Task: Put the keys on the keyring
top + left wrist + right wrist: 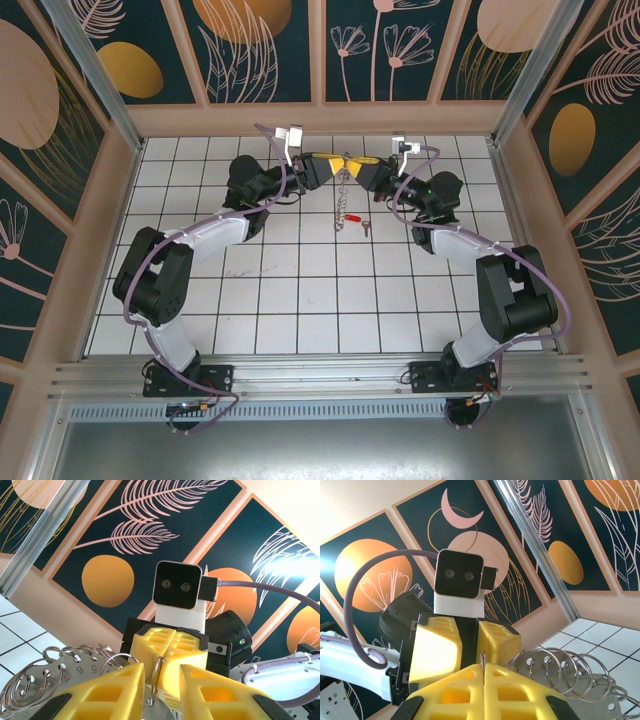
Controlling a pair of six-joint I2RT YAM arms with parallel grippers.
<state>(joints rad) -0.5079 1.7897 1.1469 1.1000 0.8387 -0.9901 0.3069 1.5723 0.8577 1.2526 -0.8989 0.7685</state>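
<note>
Top view: both arms meet at 12 o'clock of the counter point(300, 300), with the left gripper point(337, 161) and right gripper point(356, 164) tip to tip. The keyring point(346, 172) is held up between them, and its plate of rings trails toward 6 o'clock. The red-headed key point(366, 226) sits by the plate's low end, at 5 o'clock of the grippers; lying on the counter or clipped on, too small to tell. Left wrist view: left gripper point(162, 675) narrowly parted, one split ring point(156, 662) edge-on in the gap, not visibly pinched. The right gripper point(169, 642) is opposite, closed, and the keyring's plate point(55, 667) with its fan of rings is at 9 o'clock. Right wrist view: right gripper point(484, 675) fully closed, thin ring wire point(482, 656) caught in its seam, rings fanning out at 3 o'clock. Step, my read: bracing the keyring two-handed, key not handled yet. The next move likely needs the left gripper to clamp its ring so a coil can be spread, then one arm to fetch the key.
</note>
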